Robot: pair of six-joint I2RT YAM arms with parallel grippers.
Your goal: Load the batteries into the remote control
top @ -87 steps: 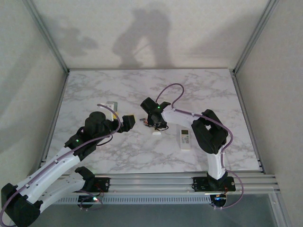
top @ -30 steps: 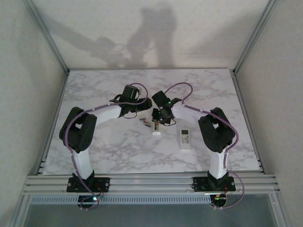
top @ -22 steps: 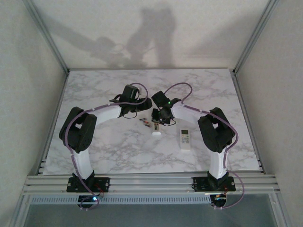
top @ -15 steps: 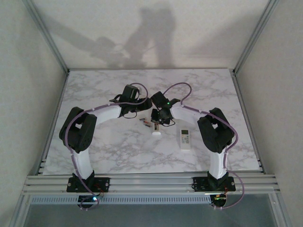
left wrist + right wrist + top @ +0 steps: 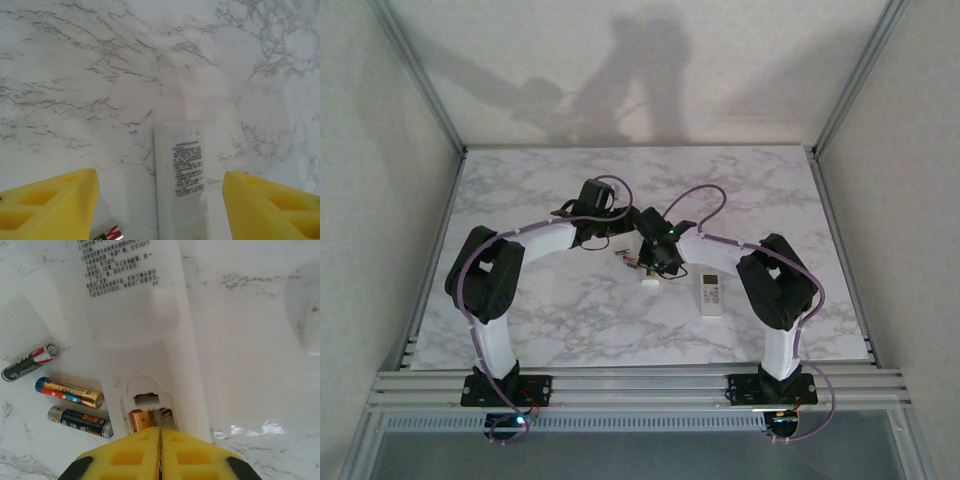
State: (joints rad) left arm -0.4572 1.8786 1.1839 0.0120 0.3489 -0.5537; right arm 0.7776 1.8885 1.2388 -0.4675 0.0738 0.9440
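Tabletop [image 5: 520, 200] of veined white marble, with both arms reaching in toward its middle. Starting at the left, I see my left gripper [image 5: 157, 177] with its yellow fingers [image 5: 50, 200] spread wide. They stand either side of the remote [image 5: 180, 175] with a gap on each side and grip nothing. The remote lies back up, its printed label showing.

On the right wrist camera, three loose batteries [image 5: 70, 392] lie on the marble just beside the remote's left edge: one black and red, one gold and blue, one dark grey. The battery bay [image 5: 150, 412] is uncovered. One gold battery [image 5: 141, 419] sits in its left slot, and the slot next to it shows a bare metal contact.

My right gripper [image 5: 160, 432] has its fingers pressed flat together with nothing visible between them, its tips over the near end of that bay. I cannot tell whether they touch the seated battery.

Farther right on the overhead camera, a second remote [image 5: 712, 294] lies apart from both grippers.
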